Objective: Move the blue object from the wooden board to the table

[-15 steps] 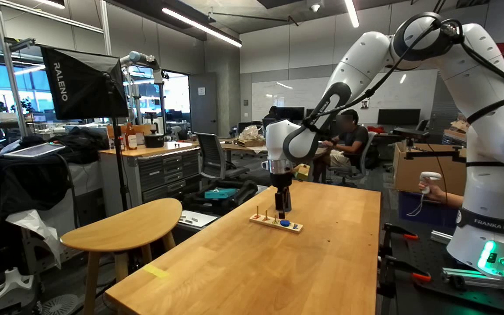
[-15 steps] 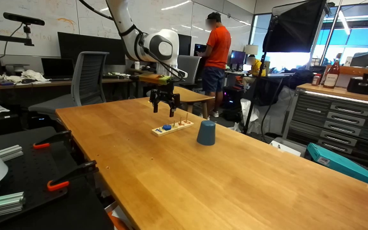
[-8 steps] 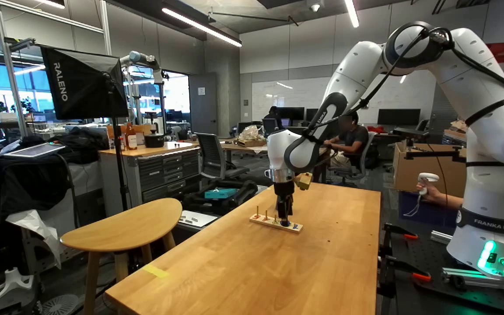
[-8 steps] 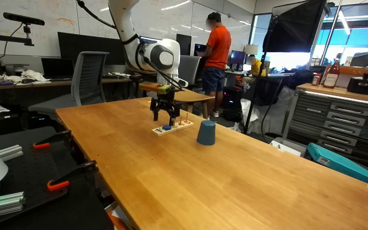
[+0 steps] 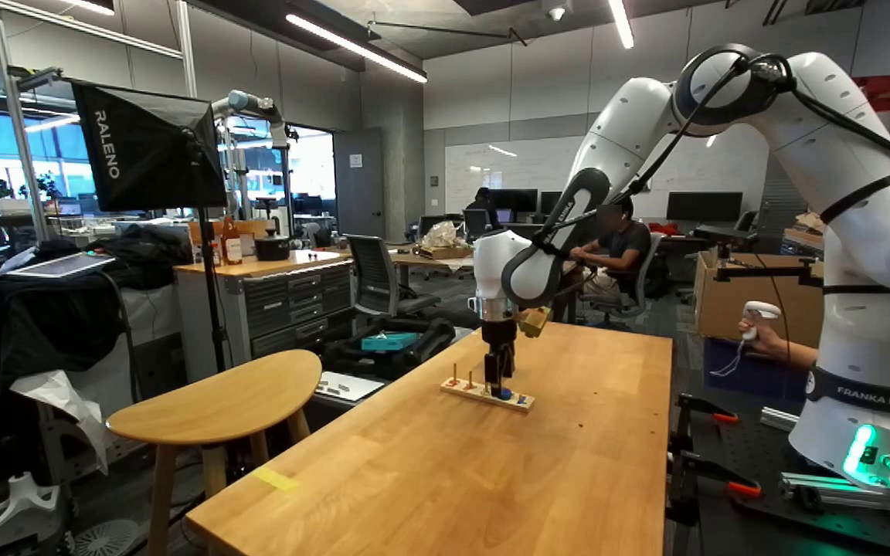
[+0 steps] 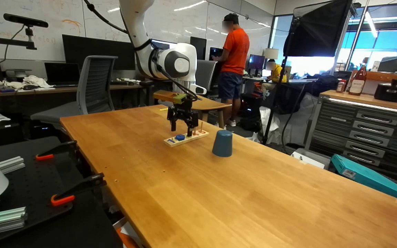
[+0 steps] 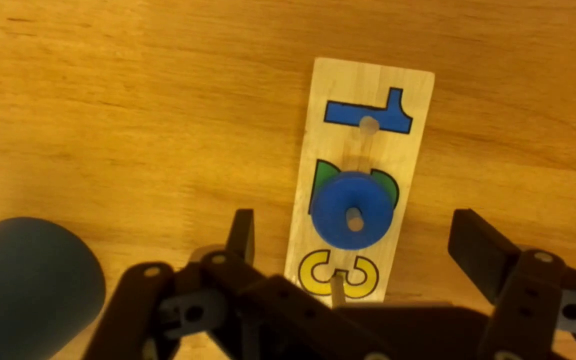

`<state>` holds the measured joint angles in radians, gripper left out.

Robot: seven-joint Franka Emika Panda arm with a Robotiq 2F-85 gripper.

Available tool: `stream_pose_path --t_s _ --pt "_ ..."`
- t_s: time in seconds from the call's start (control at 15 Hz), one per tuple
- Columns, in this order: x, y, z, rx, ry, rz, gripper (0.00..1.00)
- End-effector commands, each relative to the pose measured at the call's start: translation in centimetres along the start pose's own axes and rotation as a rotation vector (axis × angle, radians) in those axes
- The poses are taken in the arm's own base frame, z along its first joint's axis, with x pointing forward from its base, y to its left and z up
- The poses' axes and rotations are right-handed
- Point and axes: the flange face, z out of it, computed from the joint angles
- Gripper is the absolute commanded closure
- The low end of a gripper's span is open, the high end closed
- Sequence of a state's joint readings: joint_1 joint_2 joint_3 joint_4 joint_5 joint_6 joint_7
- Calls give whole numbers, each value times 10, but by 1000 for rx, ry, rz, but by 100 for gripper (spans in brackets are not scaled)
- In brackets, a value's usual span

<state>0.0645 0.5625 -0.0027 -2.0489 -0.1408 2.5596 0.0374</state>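
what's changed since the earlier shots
The open claw came down toward the wooden pegboard, then shifted slightly along it, away from its blue 1; nothing was gripped or released. The blue ring stayed on its peg, the upside-down cup on the table.

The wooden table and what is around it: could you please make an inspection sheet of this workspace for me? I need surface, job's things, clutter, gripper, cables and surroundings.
Surface: wooden table, with yellow tape on it, near an edge.
Job's things: blue ring sits around a peg of the wooden peg board, which lies on the wooden table.
Clutter: blue-grey cup, narrow end up, stands apart from the wooden peg board.
Gripper: open; in the wrist view its fingers appear on either side of the blue ring; nothing seen held.
Cables: black cable strapped along the robot arm.
Surroundings: RALENO softbox, drawer cabinet, person in an orange shirt.
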Motion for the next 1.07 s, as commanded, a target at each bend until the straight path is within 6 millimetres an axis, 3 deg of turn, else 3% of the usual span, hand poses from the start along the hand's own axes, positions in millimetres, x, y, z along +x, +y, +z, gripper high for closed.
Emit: stream_pose_path --t_s 0.0,0.07,0.2,0.6,0.8,1.0 --pt "9 4 1 -5 38 42 0" --pt "8 5 1 -4 41 46 25" --pt "7 4 2 3 42 58 32" --pt "1 2 13 18 31 78 80" --pt "0 1 12 20 29 82 83" --pt "5 3 -6 25 50 79 83"
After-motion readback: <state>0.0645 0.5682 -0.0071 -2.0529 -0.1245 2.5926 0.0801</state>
